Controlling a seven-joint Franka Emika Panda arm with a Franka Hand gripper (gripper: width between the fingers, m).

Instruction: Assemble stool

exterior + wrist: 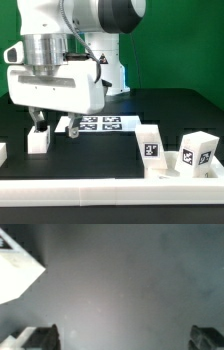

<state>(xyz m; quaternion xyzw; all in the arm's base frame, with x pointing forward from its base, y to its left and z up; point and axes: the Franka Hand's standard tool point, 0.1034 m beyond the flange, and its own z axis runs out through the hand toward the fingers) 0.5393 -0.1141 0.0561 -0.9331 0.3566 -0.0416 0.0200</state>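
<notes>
My gripper [55, 125] hangs low over the black table, jaws wide apart and empty. In the wrist view the gripper [124, 339] shows only bare table between its two dark fingertips [40, 337]. A small white leg block [38, 141] stands on the table just below the finger on the exterior view's left. The wrist view shows a white piece [15, 274] at its edge, off to one side of the jaws. Two more white leg blocks with tags [152, 146] [197, 152] stand at the exterior view's right. The round seat shows beside them.
The marker board [100, 122] lies flat behind the gripper. A white rail [110, 190] runs along the table's front edge. A part of another white piece [2, 152] shows at the exterior view's far left. The robot body fills the upper part.
</notes>
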